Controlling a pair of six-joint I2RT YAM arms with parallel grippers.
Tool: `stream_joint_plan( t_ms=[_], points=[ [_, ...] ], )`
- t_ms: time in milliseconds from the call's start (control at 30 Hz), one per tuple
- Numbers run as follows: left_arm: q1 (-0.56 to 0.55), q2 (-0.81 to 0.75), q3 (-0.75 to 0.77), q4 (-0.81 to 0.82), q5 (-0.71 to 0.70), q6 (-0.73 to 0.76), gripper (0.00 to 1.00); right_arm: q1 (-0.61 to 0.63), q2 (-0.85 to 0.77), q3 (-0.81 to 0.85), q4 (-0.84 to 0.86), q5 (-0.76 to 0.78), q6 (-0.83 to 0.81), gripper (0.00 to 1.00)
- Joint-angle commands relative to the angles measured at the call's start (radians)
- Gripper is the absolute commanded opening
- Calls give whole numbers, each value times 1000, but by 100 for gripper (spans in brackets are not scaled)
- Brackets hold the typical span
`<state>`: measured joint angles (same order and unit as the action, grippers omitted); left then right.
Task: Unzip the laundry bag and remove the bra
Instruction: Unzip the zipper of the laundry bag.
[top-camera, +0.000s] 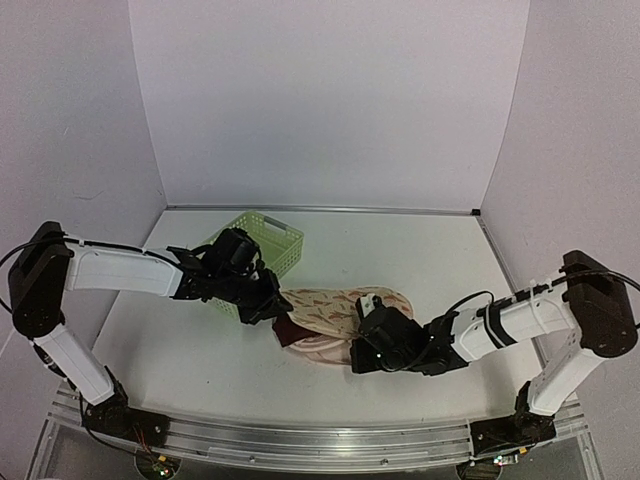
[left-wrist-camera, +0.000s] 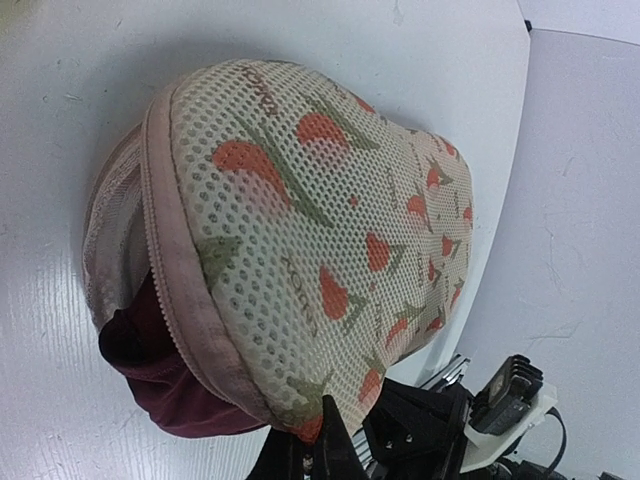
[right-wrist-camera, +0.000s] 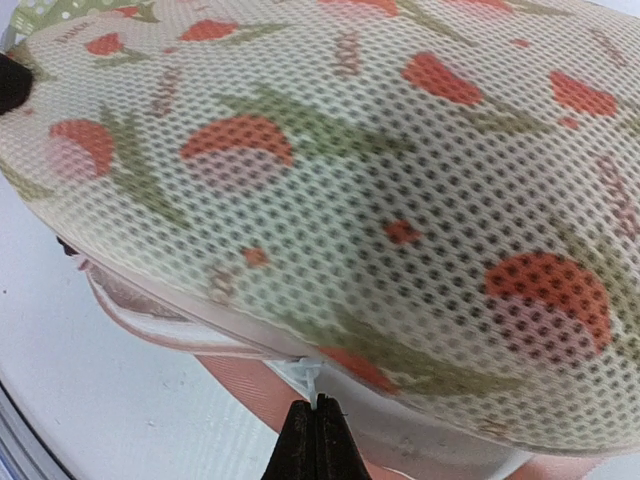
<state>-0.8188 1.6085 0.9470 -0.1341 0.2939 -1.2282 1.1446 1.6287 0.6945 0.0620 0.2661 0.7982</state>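
Observation:
The laundry bag (top-camera: 335, 305) lies mid-table, a cream mesh pouch with orange-red and green motifs. Its rim gapes at the left end, where the dark maroon bra (top-camera: 290, 330) pokes out. In the left wrist view the bra (left-wrist-camera: 165, 385) bulges from under the pink edging of the laundry bag (left-wrist-camera: 300, 220). My left gripper (left-wrist-camera: 315, 425) is shut on the edge of the bag's upper flap, at the bag's left end (top-camera: 272, 305). At the bag's near side, my right gripper (right-wrist-camera: 318, 405) is shut on the white zipper pull (right-wrist-camera: 312, 375). The laundry bag's mesh (right-wrist-camera: 350, 180) fills that view.
A light green lattice basket (top-camera: 268, 238) stands behind the left gripper, at the back left. White walls close the table on three sides. The right arm (top-camera: 500, 325) reaches in from the right.

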Motion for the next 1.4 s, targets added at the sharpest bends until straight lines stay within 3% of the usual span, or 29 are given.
stream_joint_plan(
  t_ms=[0, 200, 600, 1067, 1367],
  points=[
    [25, -60, 6, -31, -2, 73, 0, 3, -72, -44, -115, 112, 8, 0],
    [44, -85, 16, -85, 8, 147, 0, -18, -136, -91, -187, 165, 6, 0],
    [63, -124, 14, -153, 18, 269, 0, -183, -255, -138, -235, 72, -82, 0],
    [63, -23, 86, -158, 43, 322, 0, -171, -380, -240, -203, -83, -74, 0],
    [62, -28, 140, -215, -15, 345, 29, -79, -334, -242, -148, -138, -30, 0]
  ],
)
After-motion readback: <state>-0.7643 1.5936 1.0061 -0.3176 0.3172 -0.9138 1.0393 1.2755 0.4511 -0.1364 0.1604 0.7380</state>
